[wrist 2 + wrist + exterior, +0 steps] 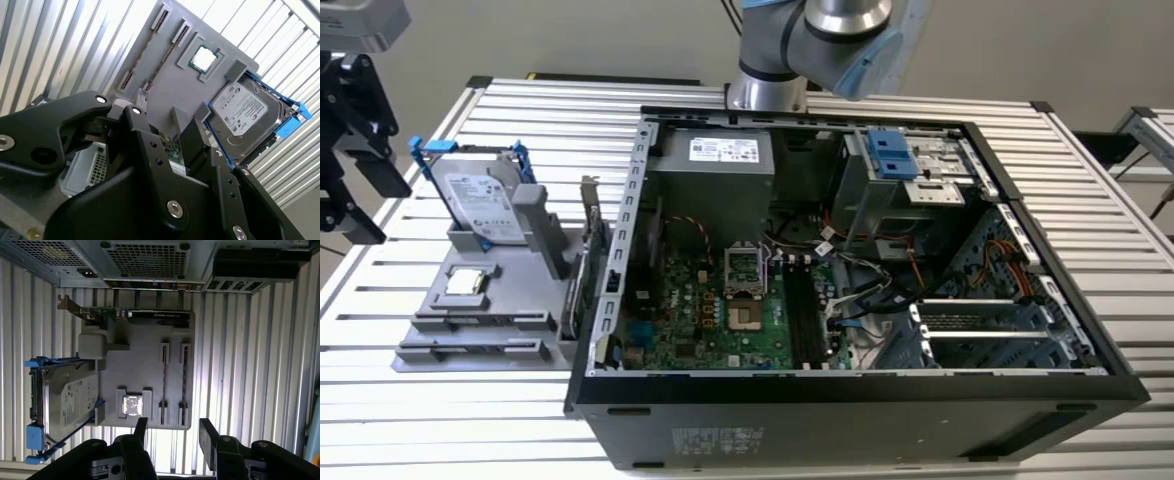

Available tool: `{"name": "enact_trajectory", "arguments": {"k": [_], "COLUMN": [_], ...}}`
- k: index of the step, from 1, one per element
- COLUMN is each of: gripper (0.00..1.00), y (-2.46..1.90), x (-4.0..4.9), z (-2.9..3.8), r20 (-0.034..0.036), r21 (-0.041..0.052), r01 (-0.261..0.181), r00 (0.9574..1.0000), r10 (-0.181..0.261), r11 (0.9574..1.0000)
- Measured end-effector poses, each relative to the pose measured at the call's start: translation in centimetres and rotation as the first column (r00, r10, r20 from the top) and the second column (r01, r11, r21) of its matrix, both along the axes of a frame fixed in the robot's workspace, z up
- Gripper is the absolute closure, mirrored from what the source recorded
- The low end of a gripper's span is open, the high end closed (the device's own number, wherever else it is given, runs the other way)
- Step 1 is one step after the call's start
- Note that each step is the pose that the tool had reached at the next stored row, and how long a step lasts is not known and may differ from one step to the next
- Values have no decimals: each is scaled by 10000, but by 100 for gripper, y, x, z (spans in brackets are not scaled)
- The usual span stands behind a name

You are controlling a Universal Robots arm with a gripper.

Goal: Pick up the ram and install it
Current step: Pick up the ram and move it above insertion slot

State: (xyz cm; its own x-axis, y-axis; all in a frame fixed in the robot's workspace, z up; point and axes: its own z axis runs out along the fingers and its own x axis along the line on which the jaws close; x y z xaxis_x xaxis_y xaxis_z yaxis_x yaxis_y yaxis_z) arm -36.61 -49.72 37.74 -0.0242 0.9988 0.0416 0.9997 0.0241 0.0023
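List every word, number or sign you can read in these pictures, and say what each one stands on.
Nothing here can be quoted reliably.
Print on the hard drive label: several lines, too small to read.
Print on the power supply sticker: too small to read.
Print on the case sticker: too small to read.
Print on the expansion card: faint, unreadable.

Exterior view sits high, angled down onto the open case, grey holder beside it on the exterior view's left. Both wrist views look past the pincer at that holder: first straight down from above, second closer, oblique. Holder shared by all three.
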Motion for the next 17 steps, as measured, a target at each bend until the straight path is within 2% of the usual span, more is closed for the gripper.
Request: {"name": "enact_trajectory", "arguments": {"k": [17], "gripper": [0], "y": [0], "x": [0], "z": [-108], "r20": [3], "r21": [-1], "r01": [0], "r00": [10000], "r10": [0], "r11": [10000]}}
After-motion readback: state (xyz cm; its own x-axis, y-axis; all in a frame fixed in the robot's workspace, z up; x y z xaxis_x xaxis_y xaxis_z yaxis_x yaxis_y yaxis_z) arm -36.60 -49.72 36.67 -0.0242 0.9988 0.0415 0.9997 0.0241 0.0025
